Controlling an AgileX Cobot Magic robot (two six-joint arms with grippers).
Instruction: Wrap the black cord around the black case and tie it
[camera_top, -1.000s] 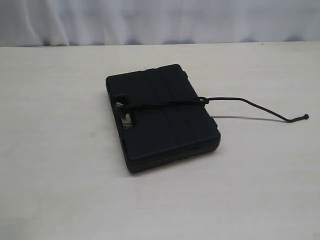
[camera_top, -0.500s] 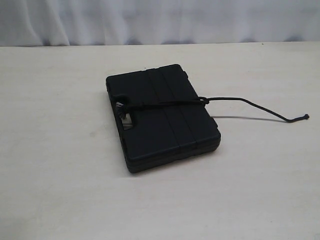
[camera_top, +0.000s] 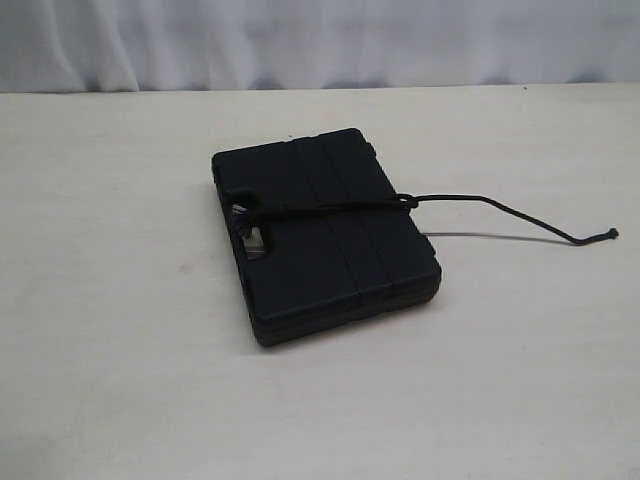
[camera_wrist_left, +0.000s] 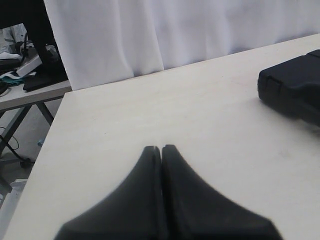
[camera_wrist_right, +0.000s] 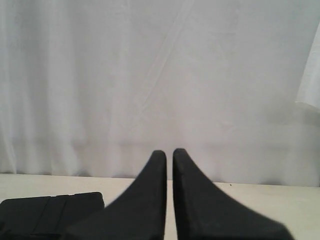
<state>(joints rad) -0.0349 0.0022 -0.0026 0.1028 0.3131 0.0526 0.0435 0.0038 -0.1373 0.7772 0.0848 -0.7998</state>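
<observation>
- Starting at the left arm, the left fingers (camera_wrist_left: 158, 155) are pressed together tip to tip with nothing caught between them. They are held above bare desk (camera_wrist_left: 125, 115).
- Ahead of those fingers and off to one side, well apart from them, a corner of the black case (camera_wrist_left: 292, 90) rests on the desk. A white curtain (camera_wrist_left: 150, 35) hangs past the desk's far edge.
- In the exterior view the case (camera_top: 330, 265) lies flat on the desk (camera_top: 120, 320), lid up, with raised ribs running across the lid. It sits apart from both sets of fingers.
- The black cord (camera_top: 330, 208) is stretched across the lid. It runs from the handle slot (camera_top: 252, 238), on the side nearer the left fingers, to the edge nearer the right fingers, where it bunches into a small knot.
- From that edge a loose tail leaves the case and trails over the desk on the right fingers' side. It ends in a knotted tip (camera_top: 608, 235) well clear of the case.
- The right fingers (camera_wrist_right: 163, 159) are closed, with only a thin line showing between their tips, and they grip nothing. They are raised and point at the curtain (camera_wrist_right: 150, 75).
- The case (camera_wrist_right: 50, 212) lies lower than the right fingers and to one side of them, not touching.
</observation>
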